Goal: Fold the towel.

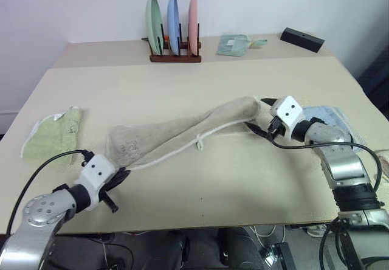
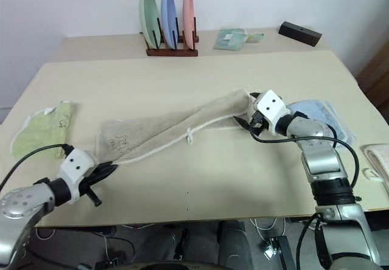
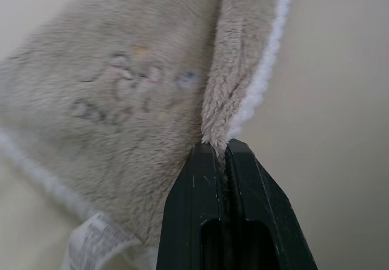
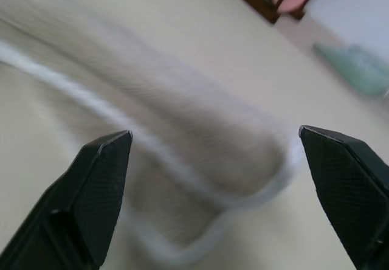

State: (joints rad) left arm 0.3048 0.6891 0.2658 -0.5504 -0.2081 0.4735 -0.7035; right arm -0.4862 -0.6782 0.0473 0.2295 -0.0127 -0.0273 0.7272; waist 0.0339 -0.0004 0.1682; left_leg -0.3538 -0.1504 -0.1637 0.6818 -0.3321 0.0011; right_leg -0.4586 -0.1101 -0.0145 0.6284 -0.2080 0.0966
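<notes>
Across the middle of the pale bench (image 1: pixel 182 203) the long beige terry towel with white stitched edging (image 1: pixel 182 133) lies bunched in a slanted strip between my two arms. My left tool (image 1: pixel 121 177) is clenched on the towel's near corner, and its wrist view shows the fold pinched between the black fingers (image 3: pixel 200 221), faint embroidery and a white label. My right tool (image 1: pixel 260 117) stands released at the far end, just beside a light blue cloth (image 1: pixel 328 117).
</notes>
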